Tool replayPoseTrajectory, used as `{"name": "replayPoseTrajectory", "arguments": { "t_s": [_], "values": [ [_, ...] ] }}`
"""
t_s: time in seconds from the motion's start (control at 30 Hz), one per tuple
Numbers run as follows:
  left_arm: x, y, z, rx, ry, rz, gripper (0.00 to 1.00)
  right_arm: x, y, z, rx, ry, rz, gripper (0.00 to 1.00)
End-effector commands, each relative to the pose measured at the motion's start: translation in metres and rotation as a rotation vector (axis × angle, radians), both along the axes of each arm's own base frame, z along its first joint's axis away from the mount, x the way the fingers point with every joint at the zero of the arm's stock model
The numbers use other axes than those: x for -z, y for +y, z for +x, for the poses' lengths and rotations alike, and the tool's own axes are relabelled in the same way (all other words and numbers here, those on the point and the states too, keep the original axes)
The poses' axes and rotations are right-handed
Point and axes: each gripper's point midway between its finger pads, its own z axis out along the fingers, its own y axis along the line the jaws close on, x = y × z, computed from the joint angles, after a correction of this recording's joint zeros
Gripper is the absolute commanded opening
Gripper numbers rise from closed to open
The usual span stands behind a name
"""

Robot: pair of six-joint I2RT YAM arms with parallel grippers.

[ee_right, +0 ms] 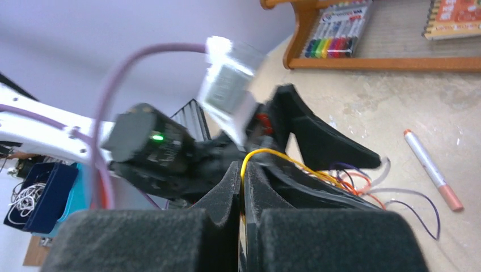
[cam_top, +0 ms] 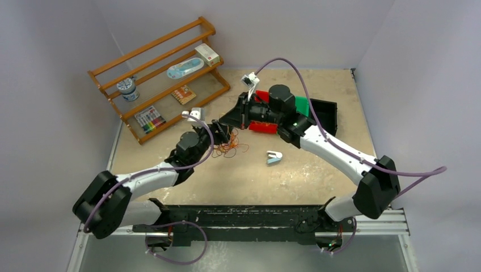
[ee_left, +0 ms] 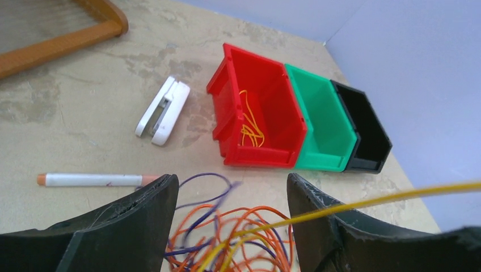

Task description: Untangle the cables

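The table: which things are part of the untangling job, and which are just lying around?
Job: cable tangle; yellow cable stretched from it; red bin holding a yellow strand; likely green bin and black bin.
Lying about: marker; white stapler; wooden rack.

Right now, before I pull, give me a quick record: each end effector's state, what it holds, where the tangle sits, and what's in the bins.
left end effector: open, fingers either side of the tangle
right end effector: shut on yellow cable
yellow cable: runs straight out of the tangle
tangle: orange and purple loops on the table
red bin: one yellow wire inside
green bin: no cable visible
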Motion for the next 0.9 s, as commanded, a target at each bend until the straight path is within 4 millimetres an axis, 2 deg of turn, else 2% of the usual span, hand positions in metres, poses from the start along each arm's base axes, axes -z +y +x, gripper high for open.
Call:
{"name": "replayPoseTrajectory", "arguments": {
  "t_s": [0.0,0.2,0.37,0.57,0.77,0.87],
  "values": [
    [-0.006,-0.01,0.014,-0.005,-0.037,-0.062,0.69,-0.073,-0.01,-0.019,-0.033,-0.148,0.155,0.0],
    [0.054,-0.012,0.021,-0.035,0.097,-0.017,0.66,-0.107,-0.021,-0.023,-0.008,-0.237,0.204,0.0],
    [0.093,-0.008,0.021,-0.056,0.181,0.056,0.62,-0.15,-0.031,-0.022,0.032,-0.361,0.232,0.0],
    [0.122,0.003,0.013,-0.081,0.258,0.122,0.6,-0.192,-0.055,-0.003,0.195,-0.504,0.194,0.0],
    [0.139,0.015,0.001,-0.096,0.305,0.159,0.59,-0.219,-0.096,0.028,0.387,-0.568,0.164,0.0],
    [0.148,0.018,-0.005,-0.096,0.326,0.176,0.54,-0.234,-0.109,0.035,0.443,-0.614,0.15,0.0]
  ]
}}
